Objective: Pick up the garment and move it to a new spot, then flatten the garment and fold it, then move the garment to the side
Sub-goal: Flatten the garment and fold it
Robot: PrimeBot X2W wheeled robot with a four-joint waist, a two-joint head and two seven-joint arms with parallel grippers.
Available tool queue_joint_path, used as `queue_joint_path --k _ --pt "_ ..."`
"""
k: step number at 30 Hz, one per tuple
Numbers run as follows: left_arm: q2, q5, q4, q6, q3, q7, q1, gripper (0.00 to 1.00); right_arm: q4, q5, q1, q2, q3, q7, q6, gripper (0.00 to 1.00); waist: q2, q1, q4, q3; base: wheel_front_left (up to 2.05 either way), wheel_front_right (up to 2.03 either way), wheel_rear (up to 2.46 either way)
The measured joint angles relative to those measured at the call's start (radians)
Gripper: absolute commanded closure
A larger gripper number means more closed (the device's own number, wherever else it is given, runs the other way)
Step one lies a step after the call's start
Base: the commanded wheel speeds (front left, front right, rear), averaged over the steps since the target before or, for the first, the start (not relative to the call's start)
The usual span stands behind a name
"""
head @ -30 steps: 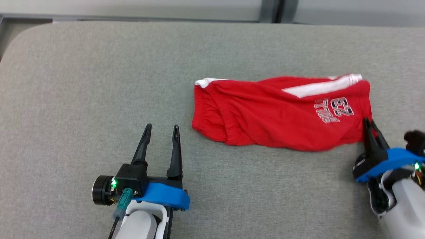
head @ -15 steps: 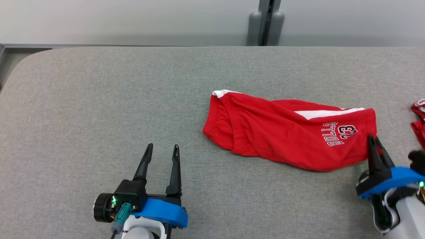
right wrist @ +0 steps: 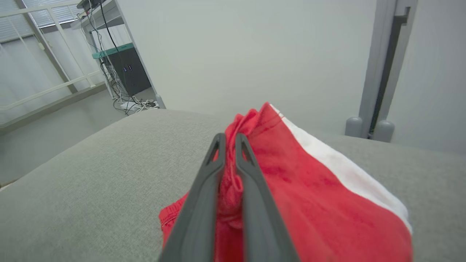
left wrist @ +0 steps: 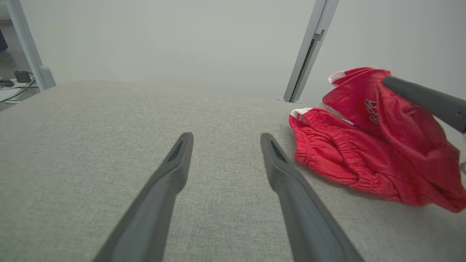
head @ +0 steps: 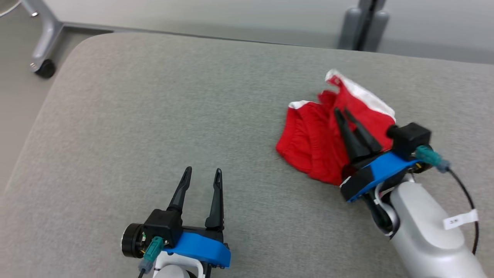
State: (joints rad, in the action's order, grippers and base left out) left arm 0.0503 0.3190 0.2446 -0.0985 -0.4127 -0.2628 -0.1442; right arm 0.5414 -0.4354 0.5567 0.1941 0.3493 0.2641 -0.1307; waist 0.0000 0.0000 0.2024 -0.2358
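The garment (head: 320, 139) is a pair of red shorts with a white side stripe and white lettering, bunched on the grey padded table at centre right. My right gripper (head: 342, 111) is shut on a fold of the garment (right wrist: 291, 182), lifting that part so it drapes over the rest, red cloth pinched between its fingers (right wrist: 207, 182). The waistband end of the garment (left wrist: 338, 156) still lies on the table. My left gripper (head: 203, 174) is open over bare table at the lower left, well clear of the cloth, nothing between its fingers (left wrist: 171, 174).
The grey padded table (head: 154, 116) has a rounded far-left corner. A metal frame leg with a caster (head: 45, 67) stands on the floor beyond it. A grey post (head: 362, 27) rises behind the far edge. A cabinet with cables (right wrist: 127, 72) stands across the room.
My right gripper has carried the garment's printed end leftward and up, folding it over the waistband half. The head camera has turned too. My left gripper stays open in place.
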Motion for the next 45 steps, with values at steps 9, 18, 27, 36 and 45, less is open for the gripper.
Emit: queue_joint_path --k 9,18,27,36,45 --pt "0.000 0.016 0.000 -0.016 -0.014 0.000 0.007 0.00 0.143 0.057 0.035 -0.036 0.129 0.000 0.000 0.00 0.0000 0.0000 0.089 -0.043 0.00 0.00 0.00" --pt "0.000 -0.004 0.012 -0.018 0.029 0.000 -0.002 0.00 0.059 0.025 0.032 -0.059 0.233 0.000 0.000 0.00 0.0000 0.0001 0.041 -0.041 0.00 0.00 0.00" --pt "0.000 -0.049 0.027 0.001 0.081 0.000 -0.031 0.00 -0.107 0.047 -0.064 -0.026 0.052 0.000 0.000 0.00 0.0000 0.0000 -0.079 -0.003 0.00 0.00 0.00" --pt "0.000 -0.130 0.065 -0.002 0.139 0.000 -0.038 0.00 -0.111 0.159 -0.175 -0.054 -0.197 0.000 0.000 0.00 0.0000 0.0000 -0.181 0.042 0.00 0.00 0.00" --pt "0.000 -0.141 0.094 -0.002 0.166 0.000 0.047 0.00 -0.049 0.226 -0.272 -0.091 -0.256 0.000 0.000 0.00 0.0000 0.0000 -0.230 0.109 0.00 0.00 0.00"
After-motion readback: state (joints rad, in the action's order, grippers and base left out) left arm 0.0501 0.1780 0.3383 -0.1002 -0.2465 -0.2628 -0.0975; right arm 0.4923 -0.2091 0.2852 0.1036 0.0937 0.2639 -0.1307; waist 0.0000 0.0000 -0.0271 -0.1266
